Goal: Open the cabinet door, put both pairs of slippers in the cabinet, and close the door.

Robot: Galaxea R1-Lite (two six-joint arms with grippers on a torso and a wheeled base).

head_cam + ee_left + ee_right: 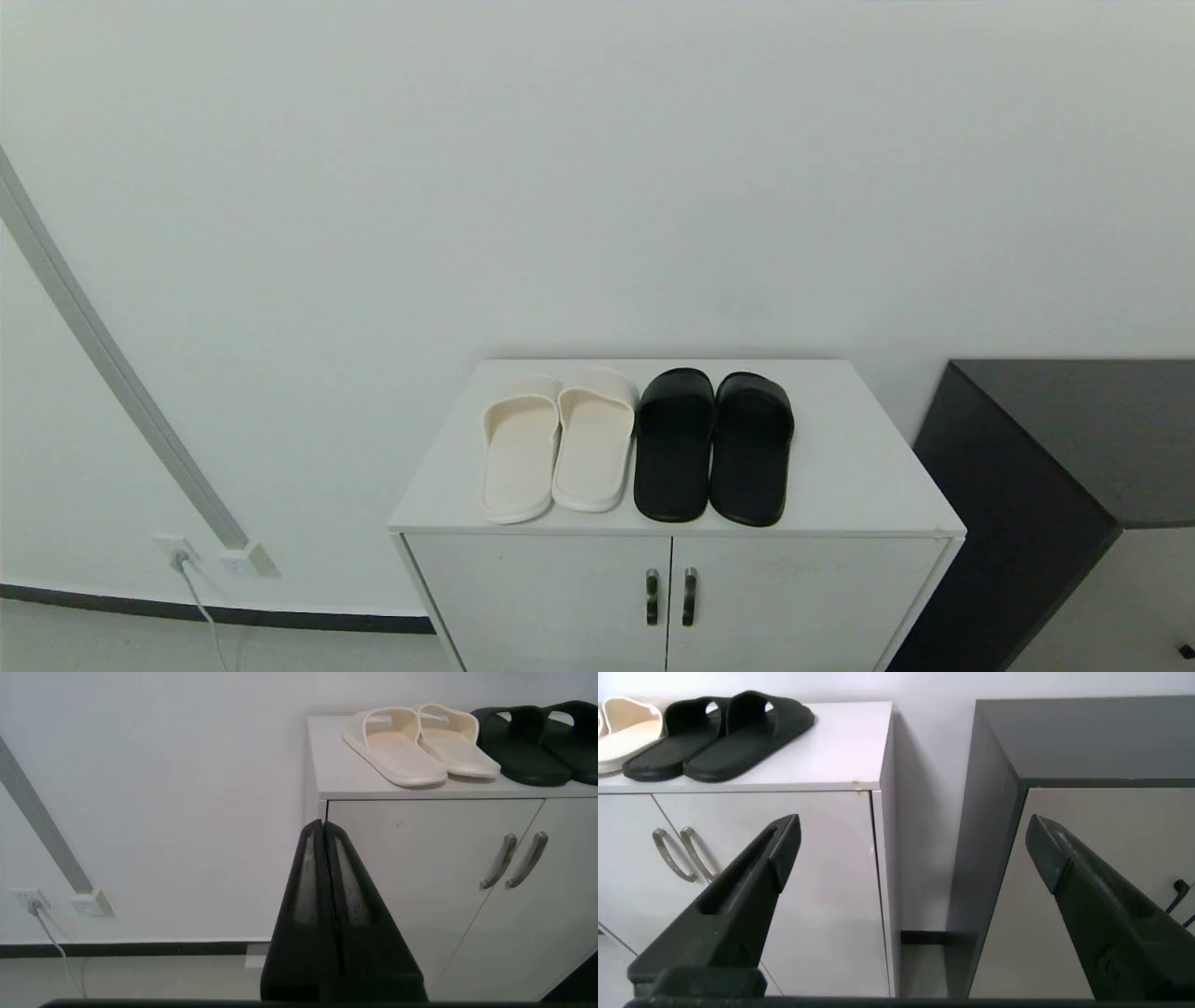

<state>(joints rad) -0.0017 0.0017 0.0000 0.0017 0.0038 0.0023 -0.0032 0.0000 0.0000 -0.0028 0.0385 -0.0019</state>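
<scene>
1. Handle miss: both doors (541, 597) of the cabinet (840, 448) are closed. The two handles (652, 597) stand just beside each other at the centre seam. A finger aimed at one handle may catch both or slip off.
2. Slipper knock-off: the white slippers (555, 448) and black slippers (714, 448) lie side by side on the cabinet top, white at 9 o'clock of black, heels near the front edge, at 12 o'clock of the handles. An arm rising past that edge, or a hard door pull, may push a slipper off.
3. Door clearance: a dark unit (1027, 485) stands at 3 o'clock of the cabinet. An arm parked there may block the door's swing.
4. Left gripper (324, 831): fingers clenched together on nothing. It points at the cabinet's corner at 9 o'clock of the handles, below the top, apart from it. It must release before any grasp.
5. Right gripper (912, 829): fingers spread wide, empty. It faces the gap between cabinet and dark unit, at 3 o'clock of the handles, at door height, touching nothing.
</scene>
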